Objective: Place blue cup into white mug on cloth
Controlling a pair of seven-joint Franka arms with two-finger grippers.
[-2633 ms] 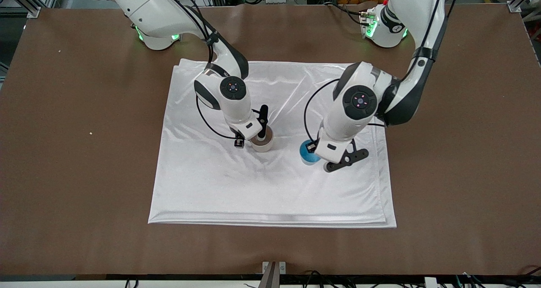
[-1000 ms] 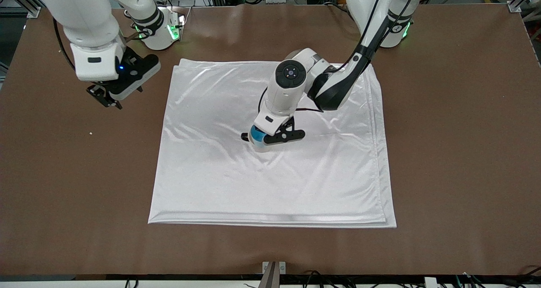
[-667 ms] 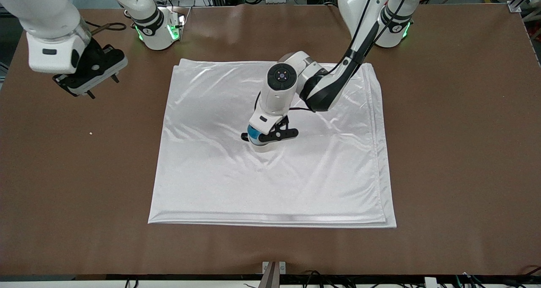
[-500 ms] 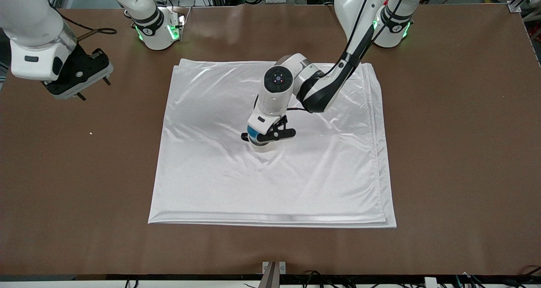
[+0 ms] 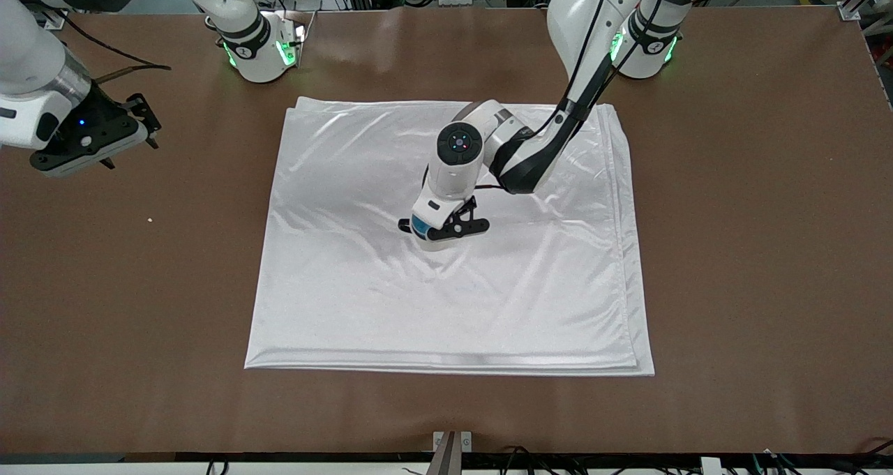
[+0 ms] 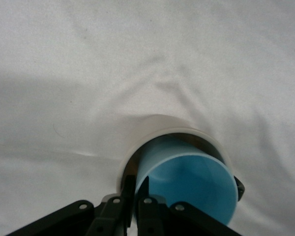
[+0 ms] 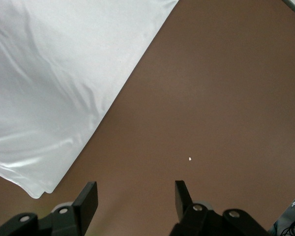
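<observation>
The worktop (image 5: 732,252) carried the cloth (image 5: 349,293), spread flat with light wrinkles, and the white mug (image 5: 429,243) stood on it near the middle, its black handle toward the right arm's end.

The left arm reached over the cloth, and the left gripper (image 5: 446,229) had sunk lower over the mug than half a second before. Its jaws were closed on the wall of the blue cup (image 6: 189,184). In the left wrist view the cup sat inside the mug's rim (image 6: 206,137), tilted against one side; whether its base rested on the mug's floor could not be told, the inside being hidden. In judgement, insertion was all but complete and only release and withdrawal remained.

The right gripper (image 5: 82,134) had drawn away toward the right arm's end of the worktop, clear of the cloth, and waited over bare worktop with jaws open and empty. A small white speck (image 7: 189,158) lay beneath it.
</observation>
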